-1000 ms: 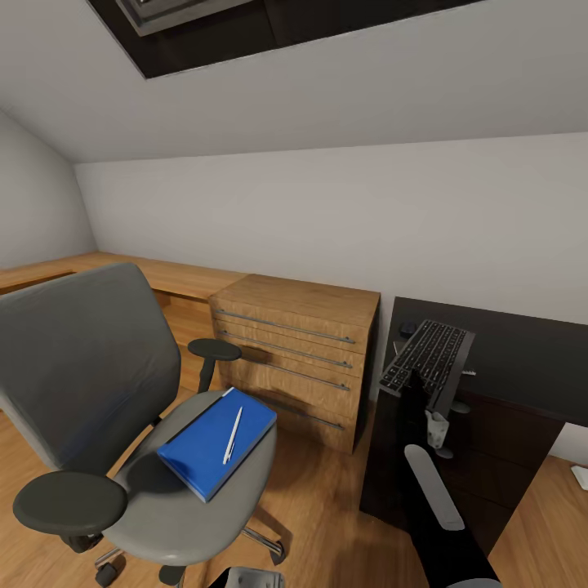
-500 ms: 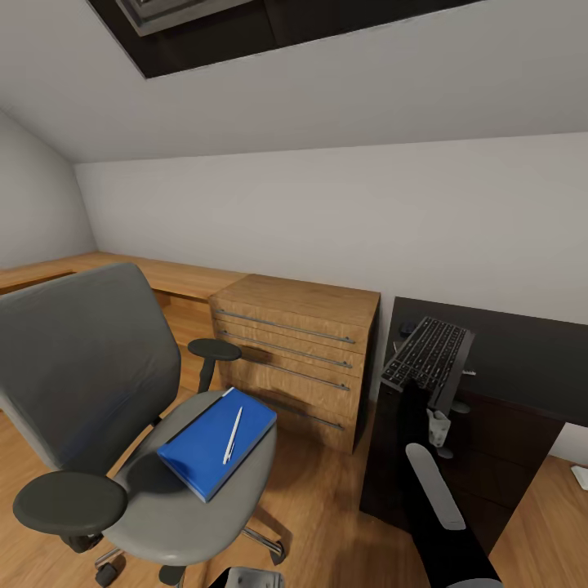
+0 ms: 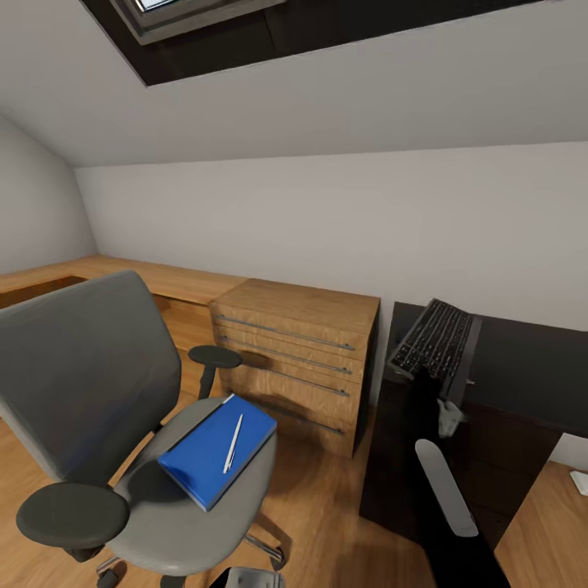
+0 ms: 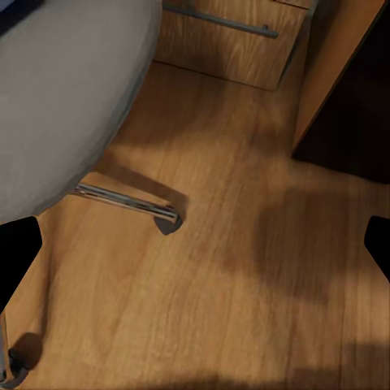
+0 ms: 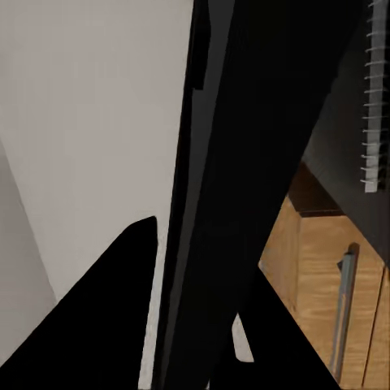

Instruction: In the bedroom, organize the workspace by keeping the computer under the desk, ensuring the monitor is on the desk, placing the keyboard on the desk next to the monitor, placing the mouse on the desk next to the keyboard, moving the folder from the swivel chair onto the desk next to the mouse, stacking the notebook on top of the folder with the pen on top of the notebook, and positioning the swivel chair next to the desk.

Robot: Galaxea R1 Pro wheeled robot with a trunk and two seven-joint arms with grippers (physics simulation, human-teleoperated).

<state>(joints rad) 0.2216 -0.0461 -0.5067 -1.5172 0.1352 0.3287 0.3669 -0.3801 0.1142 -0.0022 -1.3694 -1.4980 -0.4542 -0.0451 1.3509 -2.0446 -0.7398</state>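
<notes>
The grey swivel chair (image 3: pixel 90 384) stands at the left. On its seat lies the blue folder (image 3: pixel 214 449), with the white pen (image 3: pixel 233 443) resting on top. My right gripper (image 3: pixel 429 377) is shut on the near edge of the black keyboard (image 3: pixel 433 336), which is tilted steeply above the left end of the black desk (image 3: pixel 523 367). The right wrist view shows the keyboard (image 5: pixel 244 122) edge-on and very close. My left gripper (image 4: pixel 197 244) hangs open and low over the wood floor beside the chair base (image 4: pixel 130 203). The computer, monitor and mouse are out of view.
A light-wood chest of drawers (image 3: pixel 298 359) with bar handles stands between chair and desk, against the pale wall. A low wooden ledge (image 3: pixel 122 273) runs along the wall behind the chair. Sloped ceiling with a skylight (image 3: pixel 196 16) overhead.
My right gripper has raised the keyboard and tipped it steeper over the desk's end. The head view has shifted slightly. The chair, folder and pen stay put.
</notes>
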